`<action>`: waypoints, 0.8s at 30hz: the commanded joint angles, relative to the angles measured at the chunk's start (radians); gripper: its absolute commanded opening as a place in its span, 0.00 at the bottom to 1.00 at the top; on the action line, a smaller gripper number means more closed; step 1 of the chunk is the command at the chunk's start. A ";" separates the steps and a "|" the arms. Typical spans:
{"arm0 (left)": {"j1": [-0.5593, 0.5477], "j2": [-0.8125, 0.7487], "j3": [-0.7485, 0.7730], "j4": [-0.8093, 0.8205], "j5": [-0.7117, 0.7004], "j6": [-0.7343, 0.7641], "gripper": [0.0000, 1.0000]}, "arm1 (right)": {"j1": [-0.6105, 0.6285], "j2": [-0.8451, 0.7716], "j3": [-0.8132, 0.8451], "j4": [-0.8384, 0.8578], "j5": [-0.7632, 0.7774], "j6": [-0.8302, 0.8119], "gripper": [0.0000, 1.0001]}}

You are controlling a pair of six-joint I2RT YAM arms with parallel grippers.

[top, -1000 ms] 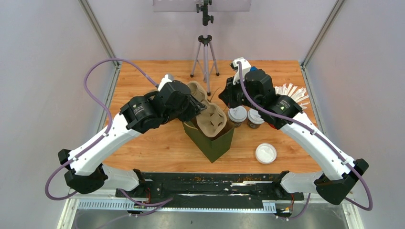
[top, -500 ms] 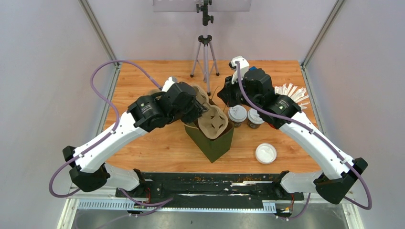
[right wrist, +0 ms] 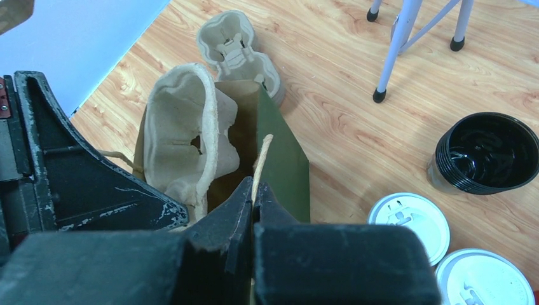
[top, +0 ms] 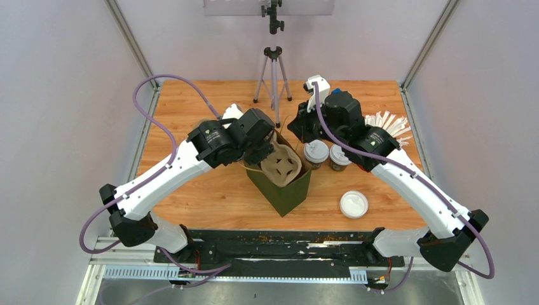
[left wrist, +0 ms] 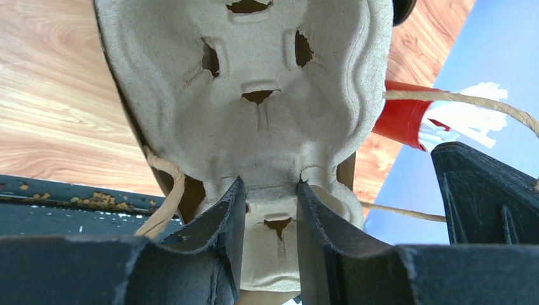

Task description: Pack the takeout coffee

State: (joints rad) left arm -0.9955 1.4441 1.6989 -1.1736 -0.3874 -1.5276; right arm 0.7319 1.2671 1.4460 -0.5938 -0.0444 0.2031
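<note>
As right jaws pinch handle (right wrist: 259, 162), left clamp carrier (left wrist: 254, 127).

Tripod (top: 272, 76) stands at the back; loose white lid (top: 353, 204) lies flat.

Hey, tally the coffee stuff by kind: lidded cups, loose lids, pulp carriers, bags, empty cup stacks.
Lidded cups: 2
Loose lids: 1
Pulp carriers: 2
Bags: 1
Empty cup stacks: 1
Total: 7
</note>
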 commanded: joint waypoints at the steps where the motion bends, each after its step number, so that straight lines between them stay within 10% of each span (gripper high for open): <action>1: -0.006 0.013 0.069 -0.085 -0.085 -0.023 0.28 | 0.003 -0.020 -0.012 0.056 -0.012 -0.019 0.00; 24: -0.006 0.075 0.074 -0.142 -0.064 -0.017 0.29 | 0.004 -0.014 -0.015 0.083 0.066 -0.136 0.00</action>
State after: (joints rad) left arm -0.9958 1.5311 1.7767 -1.3018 -0.4213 -1.5280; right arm 0.7319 1.2617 1.4200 -0.5632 0.0326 0.1173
